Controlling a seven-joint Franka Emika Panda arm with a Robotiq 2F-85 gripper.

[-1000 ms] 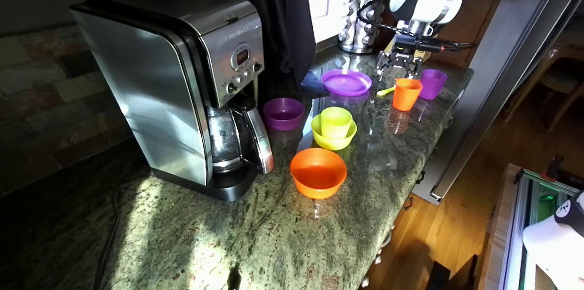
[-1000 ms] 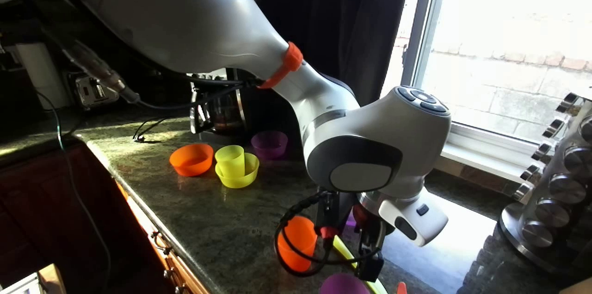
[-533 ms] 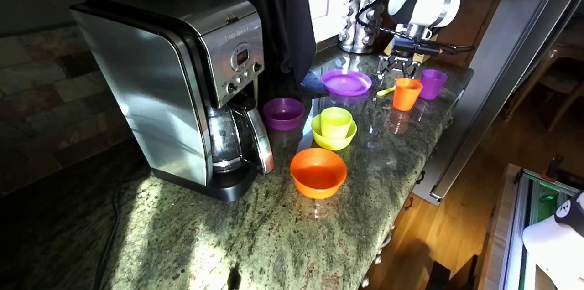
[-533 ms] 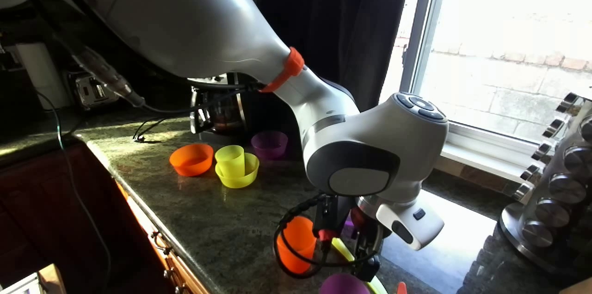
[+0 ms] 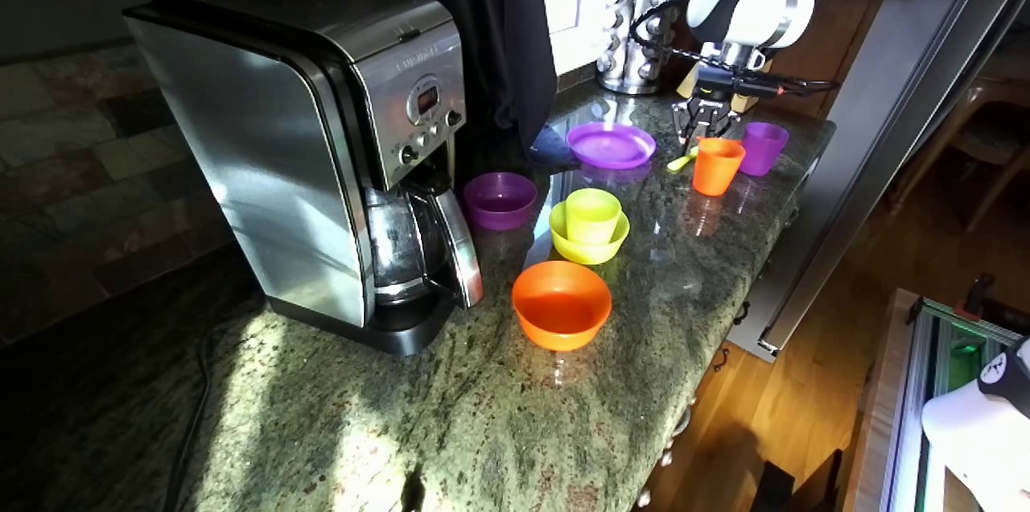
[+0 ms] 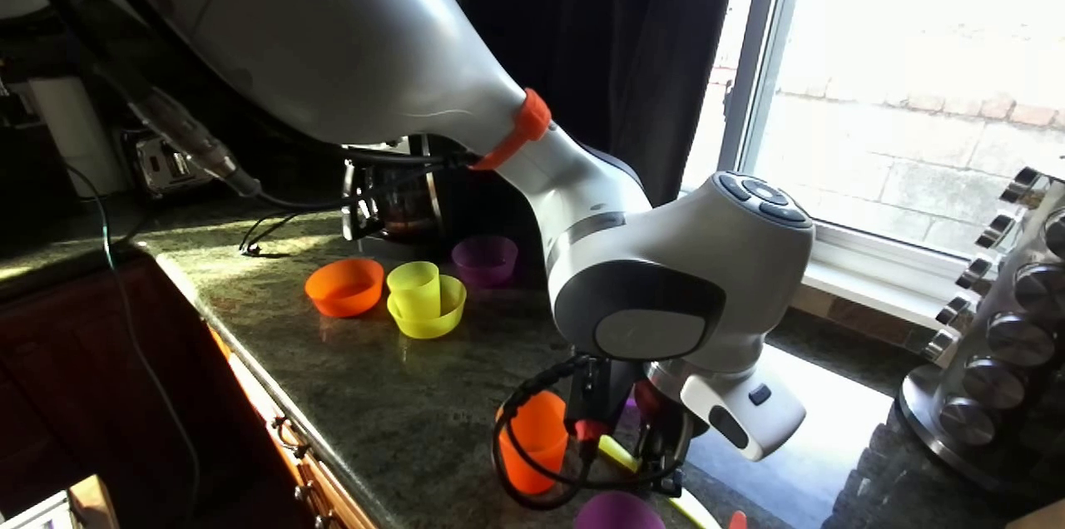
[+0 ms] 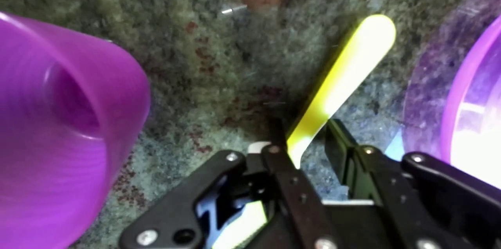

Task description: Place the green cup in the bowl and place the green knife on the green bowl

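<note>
Near the orange cup, it's the gripper with its fingers parted, the green knife running between them, and a gap showing on one side! Just beside that orange cup stands a purple cup; well away from the orange one along the counter, the green cup sits inside the green bowl.

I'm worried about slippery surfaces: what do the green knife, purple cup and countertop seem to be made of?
Green knife: likely smooth plastic, slightly glossy; rounded end, bright highlights.
Purple cup: probably plastic, semi-glossy; light catches its rim and fine rings line the inside.
Countertop: looks like polished stone, perhaps granite; speckled, with mirror-like reflections, though a look-alike can't be ruled out.
</note>
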